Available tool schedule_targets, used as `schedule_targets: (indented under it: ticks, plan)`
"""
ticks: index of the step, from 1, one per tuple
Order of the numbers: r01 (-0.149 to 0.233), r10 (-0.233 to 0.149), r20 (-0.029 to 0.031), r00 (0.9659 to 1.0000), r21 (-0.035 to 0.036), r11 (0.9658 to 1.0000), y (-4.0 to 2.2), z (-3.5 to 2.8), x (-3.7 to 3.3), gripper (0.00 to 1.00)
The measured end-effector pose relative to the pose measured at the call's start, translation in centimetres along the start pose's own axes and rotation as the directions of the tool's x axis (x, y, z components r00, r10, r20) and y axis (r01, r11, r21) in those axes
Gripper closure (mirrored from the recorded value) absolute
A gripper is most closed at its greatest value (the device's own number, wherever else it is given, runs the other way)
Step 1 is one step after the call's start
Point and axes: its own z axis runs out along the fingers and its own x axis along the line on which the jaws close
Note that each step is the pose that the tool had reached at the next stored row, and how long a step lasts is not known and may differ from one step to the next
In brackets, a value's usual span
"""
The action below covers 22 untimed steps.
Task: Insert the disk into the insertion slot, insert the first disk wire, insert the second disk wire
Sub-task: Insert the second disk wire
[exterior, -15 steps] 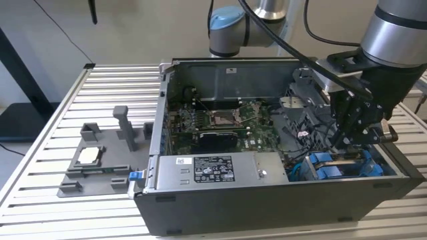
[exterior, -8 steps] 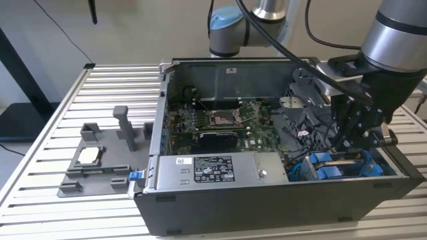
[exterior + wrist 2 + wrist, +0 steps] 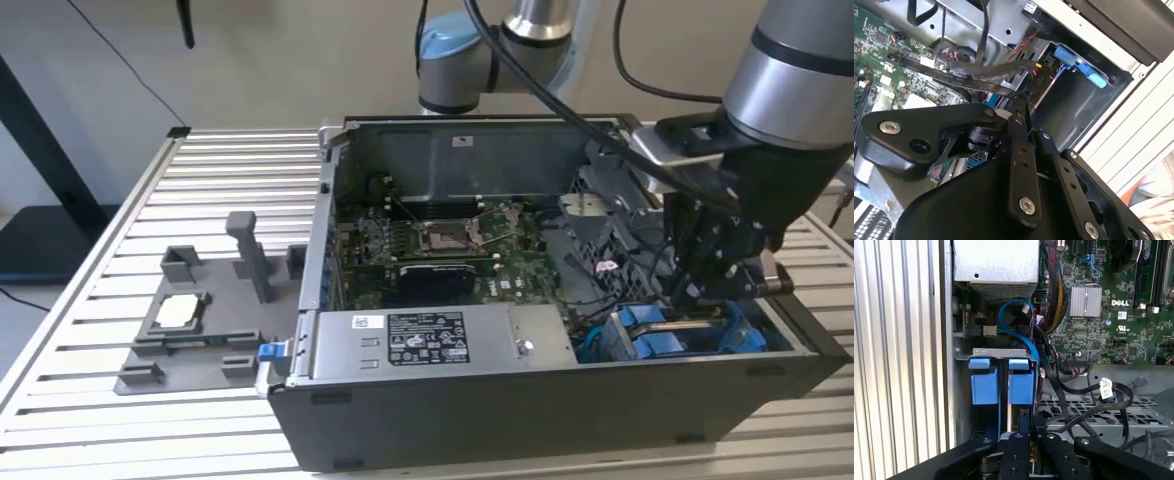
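Note:
The disk's blue caddy (image 3: pixel 678 335) sits in the grey metal insertion slot (image 3: pixel 999 352) at the case corner on the exterior view's right. Its two blue tabs (image 3: pixel 1001 380) face out of the cage, and its blue end (image 3: pixel 1074 62) shows in the second wrist view. My gripper (image 3: pixel 697 300) hangs just above the caddy inside the case. The fingers (image 3: pixel 1016 117) stand close together, shut on the end of a flat black disk wire (image 3: pixel 986 85). Loose black wires (image 3: pixel 1089 400) lie beside the slot. The disk's silver body is hidden.
The black computer case (image 3: pixel 534 410) lies open on a slatted metal table (image 3: pixel 227 190). A silver power-supply box (image 3: pixel 427 340) sits beside the slot, and the green motherboard (image 3: pixel 441 235) lies behind it. A blue cable (image 3: pixel 1019 327) loops above the cage. A grey fixture (image 3: pixel 200 320) stands on the exterior view's left.

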Motion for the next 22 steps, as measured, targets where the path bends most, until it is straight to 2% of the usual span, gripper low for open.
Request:
schedule_targets:
  ticks: [22]
  plan:
    - [-0.042,0.042,-0.0035,0.9991,0.0011,0.9991,-0.15,0.64,0.18,0.84]
